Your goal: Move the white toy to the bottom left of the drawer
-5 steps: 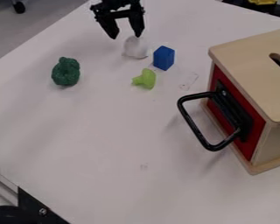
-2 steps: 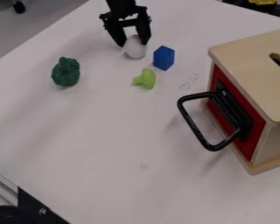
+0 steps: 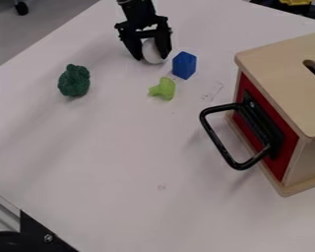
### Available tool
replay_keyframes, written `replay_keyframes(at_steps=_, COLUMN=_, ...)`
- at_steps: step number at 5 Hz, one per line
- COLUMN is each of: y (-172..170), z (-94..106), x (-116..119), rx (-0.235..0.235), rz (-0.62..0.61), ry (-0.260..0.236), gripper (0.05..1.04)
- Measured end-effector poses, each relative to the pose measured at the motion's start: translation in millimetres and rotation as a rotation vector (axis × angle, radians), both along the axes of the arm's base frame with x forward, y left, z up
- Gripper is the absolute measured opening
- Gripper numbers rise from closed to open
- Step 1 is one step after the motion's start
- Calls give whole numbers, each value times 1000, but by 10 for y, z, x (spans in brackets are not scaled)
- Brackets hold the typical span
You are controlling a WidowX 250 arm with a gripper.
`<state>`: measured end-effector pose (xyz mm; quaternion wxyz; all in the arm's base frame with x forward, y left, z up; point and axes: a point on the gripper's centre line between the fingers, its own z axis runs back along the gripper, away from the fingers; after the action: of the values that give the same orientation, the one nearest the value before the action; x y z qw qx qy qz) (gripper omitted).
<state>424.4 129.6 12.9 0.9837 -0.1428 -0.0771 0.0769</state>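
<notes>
White and rounded, the toy (image 3: 152, 51) is sitting on the tabletop (image 3: 114, 147) between the spread fingers of the tool (image 3: 152, 57), so the coming grasp is probably needing only an inward squeeze.

Black claw (image 3: 152, 58) astride the white toy (image 3: 152, 50) on the pale bench (image 3: 114, 162).
The claw's fingers stand apart, one on either side of the toy; just beside are a blue block (image 3: 184, 65) and a lime-green piece (image 3: 163, 88). A lumpy dark green toy (image 3: 74, 80) sits farther left; at right, the wooden drawer (image 3: 285, 78) has a red front (image 3: 290, 150) and black handle (image 3: 220, 107).
</notes>
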Motion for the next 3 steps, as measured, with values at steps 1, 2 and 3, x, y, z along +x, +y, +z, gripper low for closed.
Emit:
replay_keyframes(at_steps=1, y=-1, z=-14, x=-6, rx=10, rz=7, ry=-12, gripper=760)
replay_keyframes(at_steps=2, y=7, z=-17, x=-8, rx=15, rz=12, ry=-9, gripper=757)
replay_keyframes(at_steps=3, y=8, z=-18, x=-10, rx=24, rz=12, ry=-6, gripper=757)
